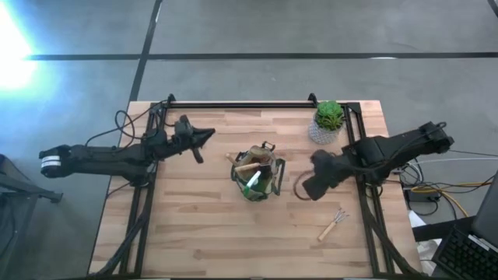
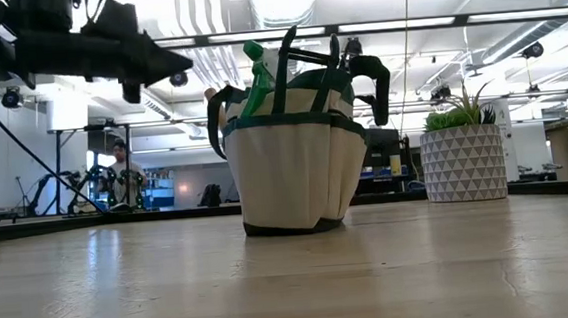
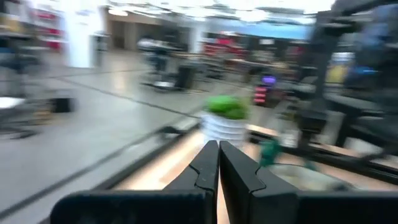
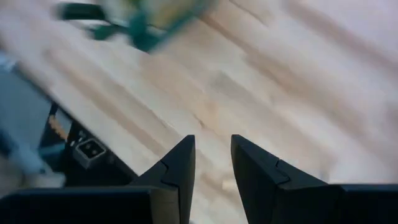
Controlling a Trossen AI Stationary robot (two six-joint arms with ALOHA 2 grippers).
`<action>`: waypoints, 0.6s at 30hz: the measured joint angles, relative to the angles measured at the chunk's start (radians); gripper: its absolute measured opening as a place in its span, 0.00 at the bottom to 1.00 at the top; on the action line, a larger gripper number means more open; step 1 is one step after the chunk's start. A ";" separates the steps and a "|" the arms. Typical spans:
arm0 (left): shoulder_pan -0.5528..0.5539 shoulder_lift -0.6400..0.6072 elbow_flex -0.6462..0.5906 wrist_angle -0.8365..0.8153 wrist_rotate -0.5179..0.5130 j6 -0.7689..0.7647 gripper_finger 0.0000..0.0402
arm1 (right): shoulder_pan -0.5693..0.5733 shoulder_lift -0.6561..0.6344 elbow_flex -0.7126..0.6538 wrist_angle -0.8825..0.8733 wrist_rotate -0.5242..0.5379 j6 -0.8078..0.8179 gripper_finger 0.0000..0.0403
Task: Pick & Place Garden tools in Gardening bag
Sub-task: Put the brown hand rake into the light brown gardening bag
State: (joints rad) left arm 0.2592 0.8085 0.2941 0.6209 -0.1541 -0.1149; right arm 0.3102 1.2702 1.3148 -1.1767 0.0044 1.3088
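Observation:
The beige gardening bag [image 1: 257,176] with dark green trim stands upright on the table's middle; it also shows in the low view [image 2: 295,168]. Wooden handles [image 1: 247,166], a green spray bottle [image 2: 257,66] and dark tools stick out of its top. A wooden-handled fork [image 1: 333,225] lies flat on the table toward the near right. My left gripper [image 1: 208,137] is shut and empty, raised to the left of the bag and farther back; in its wrist view [image 3: 218,163] the fingers meet. My right gripper [image 1: 309,189] is mostly shut, just right of the bag, above bare wood [image 4: 211,155].
A green plant in a white patterned pot [image 1: 327,122] stands at the far right, also seen in the low view [image 2: 463,162]. A dark frame rail [image 1: 241,104] runs along the far edge. Bare wood lies at the near left [image 1: 187,233].

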 joint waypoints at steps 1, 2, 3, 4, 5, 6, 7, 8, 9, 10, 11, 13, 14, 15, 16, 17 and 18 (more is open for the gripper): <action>0.001 0.000 -0.001 -0.001 -0.044 0.009 0.04 | 0.022 -0.001 -0.001 -0.033 0.000 0.097 0.24; 0.001 0.000 -0.001 -0.001 -0.077 0.014 0.04 | 0.046 -0.002 -0.001 -0.058 -0.001 0.187 0.24; 0.001 0.000 -0.001 0.000 -0.100 0.019 0.04 | 0.070 -0.002 -0.002 -0.075 0.000 0.277 0.24; 0.001 0.000 -0.001 0.000 -0.114 0.027 0.04 | 0.096 -0.002 -0.003 -0.088 0.001 0.363 0.24; 0.001 0.000 -0.001 0.000 -0.116 0.041 0.04 | 0.122 -0.001 -0.006 -0.096 0.014 0.444 0.24; 0.001 0.000 -0.002 0.000 -0.116 0.055 0.04 | 0.148 0.000 -0.009 -0.099 0.038 0.528 0.24; 0.000 0.000 -0.003 0.000 -0.116 0.067 0.04 | 0.176 0.001 -0.011 -0.098 0.071 0.610 0.24; 0.000 0.000 -0.004 -0.001 -0.116 0.079 0.04 | 0.205 0.002 -0.016 -0.097 0.107 0.691 0.24; 0.000 0.000 -0.004 -0.001 -0.116 0.091 0.04 | 0.233 0.003 -0.021 -0.097 0.140 0.772 0.24; 0.000 0.000 -0.004 -0.003 -0.117 0.101 0.04 | 0.260 0.009 -0.026 -0.094 0.173 0.844 0.24; 0.000 0.000 -0.004 -0.004 -0.117 0.112 0.04 | 0.284 0.019 -0.029 -0.093 0.199 0.912 0.24; 0.000 0.000 -0.004 -0.011 -0.117 0.127 0.04 | 0.330 0.039 -0.040 -0.092 0.213 1.019 0.24; 0.000 0.001 -0.004 -0.011 -0.117 0.133 0.04 | 0.351 0.053 -0.045 -0.093 0.209 1.047 0.24; 0.000 0.001 -0.004 -0.011 -0.117 0.137 0.04 | 0.362 0.069 -0.045 -0.091 0.199 1.057 0.24; 0.000 0.001 -0.004 -0.011 -0.117 0.141 0.04 | 0.368 0.087 -0.046 -0.087 0.180 1.062 0.24; 0.000 0.001 -0.004 -0.010 -0.117 0.141 0.04 | 0.369 0.107 -0.049 -0.085 0.158 1.063 0.24; 0.000 0.000 -0.004 -0.010 -0.116 0.141 0.04 | 0.369 0.130 -0.053 -0.087 0.135 1.063 0.24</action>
State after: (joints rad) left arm 0.2596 0.8089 0.2897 0.6113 -0.2705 0.0265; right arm 0.6790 1.3999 1.2620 -1.2638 0.1392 2.3717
